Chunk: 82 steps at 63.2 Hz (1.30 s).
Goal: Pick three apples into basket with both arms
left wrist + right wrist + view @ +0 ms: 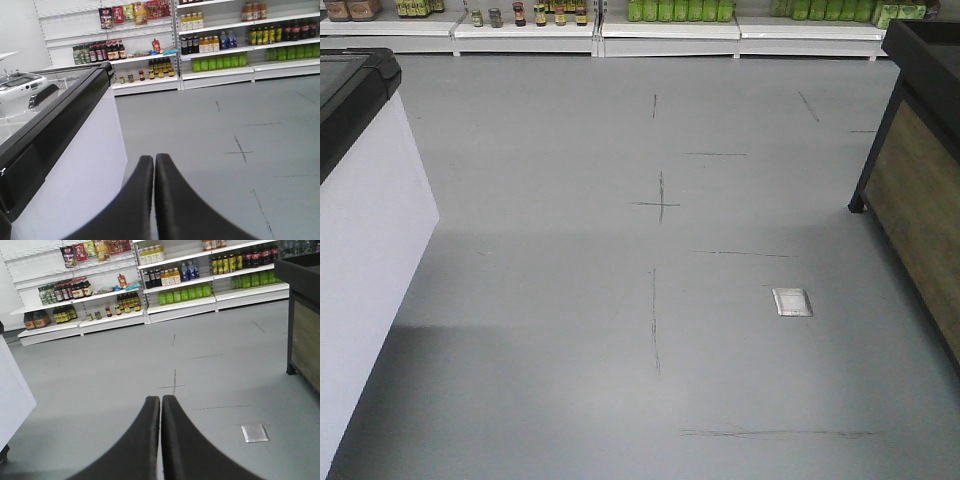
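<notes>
The left gripper point(154, 158) is showing matt black, plastic-looking fingers point(135, 200); ahead of it the grey floor point(210, 150) is looking smooth with a faint sheen. To its left a cabinet point(85, 165) is showing smooth white panels, a glossy black rim and glass top. Right of the right gripper point(160, 399), a stand point(305, 340) is showing wood-grain panelling, and a floor plate point(255, 433) is looking metallic.

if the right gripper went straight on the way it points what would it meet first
Way looks free: the right gripper faces open floor, with the shelves far beyond. Depth is hard to judge.
</notes>
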Available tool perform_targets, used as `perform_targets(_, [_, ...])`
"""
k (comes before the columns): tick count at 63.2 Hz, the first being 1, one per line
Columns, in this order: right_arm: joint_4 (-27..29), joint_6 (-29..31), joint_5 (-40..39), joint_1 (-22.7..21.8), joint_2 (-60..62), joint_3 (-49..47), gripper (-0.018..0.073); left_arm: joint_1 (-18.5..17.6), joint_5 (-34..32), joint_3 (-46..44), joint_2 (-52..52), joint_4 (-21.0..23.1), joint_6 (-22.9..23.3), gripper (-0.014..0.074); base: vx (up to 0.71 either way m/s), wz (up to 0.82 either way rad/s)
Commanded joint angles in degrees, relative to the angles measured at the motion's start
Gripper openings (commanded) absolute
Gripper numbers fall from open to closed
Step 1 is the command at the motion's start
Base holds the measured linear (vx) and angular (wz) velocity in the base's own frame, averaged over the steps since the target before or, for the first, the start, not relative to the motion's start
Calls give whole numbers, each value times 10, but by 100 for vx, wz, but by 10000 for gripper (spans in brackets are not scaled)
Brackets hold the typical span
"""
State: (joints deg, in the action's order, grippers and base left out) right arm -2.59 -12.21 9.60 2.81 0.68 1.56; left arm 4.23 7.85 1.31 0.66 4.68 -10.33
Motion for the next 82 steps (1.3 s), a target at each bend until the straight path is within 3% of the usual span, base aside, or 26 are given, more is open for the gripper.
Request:
perform_targets(1, [-6, 2, -41, 0, 8, 8, -4, -1, -38, 5, 9, 6, 0, -6, 0, 0])
perform_targets(82, [-6, 2, -41, 0, 8, 8, -4, -1, -38, 5, 9, 6, 0, -6, 0, 0])
